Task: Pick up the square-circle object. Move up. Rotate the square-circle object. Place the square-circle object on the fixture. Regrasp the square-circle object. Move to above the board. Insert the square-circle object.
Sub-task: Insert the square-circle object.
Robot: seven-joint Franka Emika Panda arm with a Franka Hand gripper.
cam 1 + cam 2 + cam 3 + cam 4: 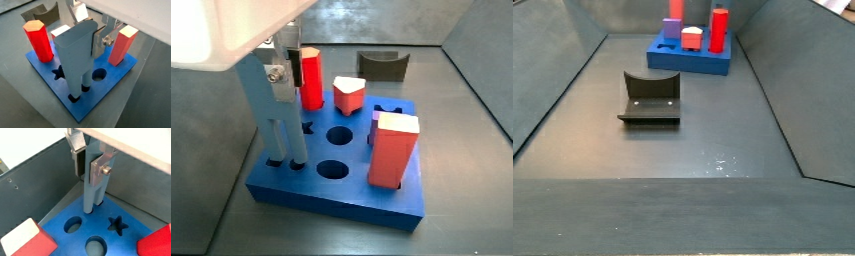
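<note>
The two-finger silver gripper [273, 68] hangs over the near-left corner of the large thick blue square board [345, 190], its flat plates clenched on the upper part of the slim grey-blue square-circle object [281, 125]. In a wrist view the gripper [89, 164] shows a dark pad on one finger [79, 162] pressed against the peg's side, and the other plate [101, 169] flat on the opposite face. The square-circle object [75, 50] stands upright, and its two legs stand at the mouths of two holes at the board's corner [77, 95] (how deep it sits cannot be told from these pictures).

Other pieces stand on the board [100, 92]: a tall red hexagonal column [39, 41] at one corner, a red block with a pale top [123, 45] at another, and in a side view a shorter red piece with a white top [350, 95] between them. Open cut-outs remain visible, among them a star-shaped hole [118, 224] and round holes [73, 224] just beside the peg.

The small dark olive-grey fixture with a curved notch [381, 63] sits on the grey floor behind the board, well apart from it; in a side view the fixture [651, 97] lies nearer the camera, with the board [688, 58] and its pieces far behind.
</note>
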